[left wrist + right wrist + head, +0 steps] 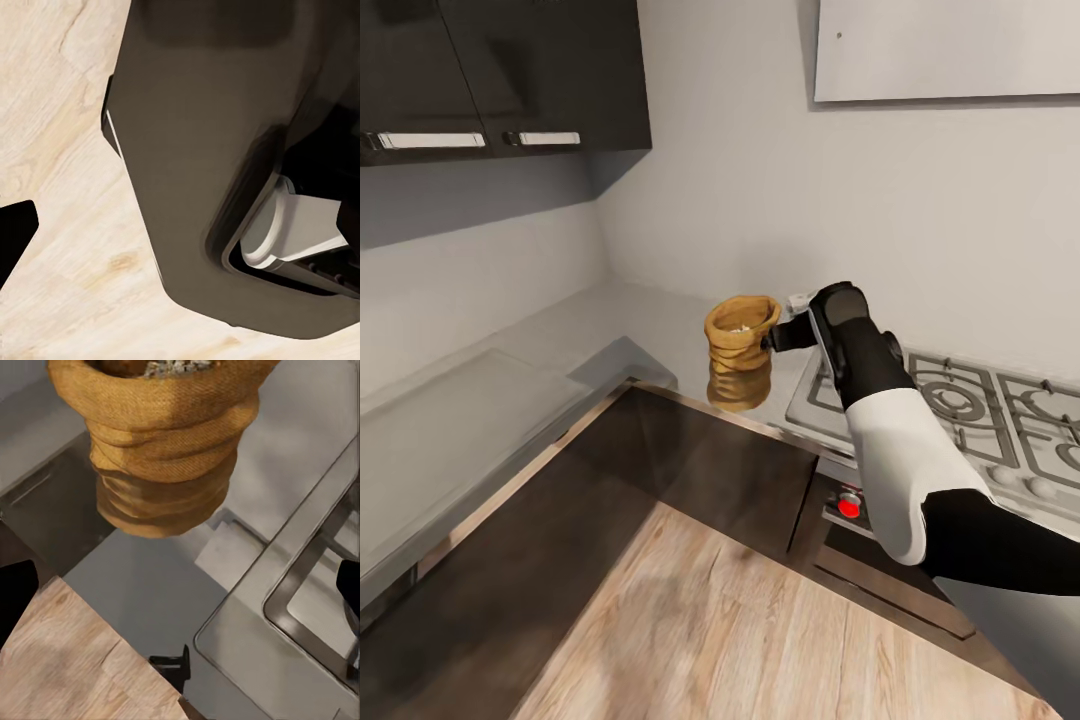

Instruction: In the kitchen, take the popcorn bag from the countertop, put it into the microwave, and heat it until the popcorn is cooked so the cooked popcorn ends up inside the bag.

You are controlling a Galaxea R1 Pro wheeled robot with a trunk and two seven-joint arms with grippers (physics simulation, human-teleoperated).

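Kitchen corner, grey walls, dark upper cabinets [500,80] at my left, light wood floor [760,630] below. Countertop [510,400]: grey glossy slab wrapping the corner over dark brown fronts; it carries a clear reflection of the sack beneath the spot where it stands. Gas hob [980,410]: steel, set into the counter at my right, a red-lit knob [849,506] on the front panel under it. My right arm [900,450]: white and black, reaching forward across the hob's near corner. My right gripper [778,338]: at the sack's side, open as far as I can judge, and the sack stands on the slab with nothing else bearing it; the fingertips themselves I cannot make out. Popcorn bag [738,335]: tan-brown, wrinkled, rolled rim uppermost, upright, standing on the countertop between corner and hob. Popcorn [176,367]: small greyish grains in the bag's mouth, so uncooked by my reading. Left gripper: the left wrist view gives dark bodywork over floor, and I cannot tell how it stands. Progress, by my estimate: pickup not done yet; carrying to the microwave, loading, closing and heating all remain.
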